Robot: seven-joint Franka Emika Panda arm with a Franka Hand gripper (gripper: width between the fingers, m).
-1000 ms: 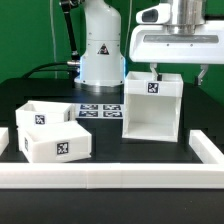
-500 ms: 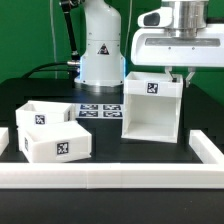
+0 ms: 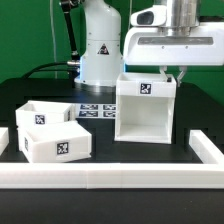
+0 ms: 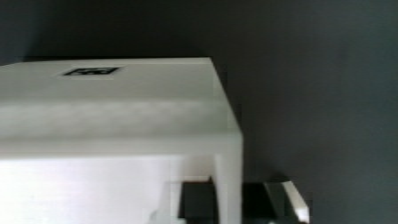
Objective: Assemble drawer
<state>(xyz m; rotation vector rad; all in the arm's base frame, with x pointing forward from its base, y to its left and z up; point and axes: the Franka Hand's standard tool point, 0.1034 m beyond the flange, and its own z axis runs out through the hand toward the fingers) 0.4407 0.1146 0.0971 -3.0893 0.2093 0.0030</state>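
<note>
The fingers (image 4: 199,204) stand closed to a narrow gap, with the thin side wall of the box shell (image 3: 145,108) pinched between them, 1 dark pad on each face. The gripper (image 3: 172,75) comes down from above onto the shell's top rim, on the exterior view's right.

The shell, the largest part of the drawer, stands mid-desk, nearer the near edge than the far one, with its open face turned to the near edge; whether its base rests on the desk (image 3: 196,112) or hangs just clear of it I cannot tell. The rail (image 3: 110,178) runs along the near edge. The 2 trays, the nearer tray (image 3: 58,146) and the farther tray (image 3: 36,116), touch each other toward the desk's edge on the exterior view's left, well apart from the shell. The marker board (image 3: 100,108) lies flat between trays and shell.

The step in hand looks like placing the shell; no tray is in it yet. The next move calls for setting it down square with its opening unobstructed; the off-centre hold on 1 wall may let it swing, so a slow, level release seems wise; then fetch a tray.
</note>
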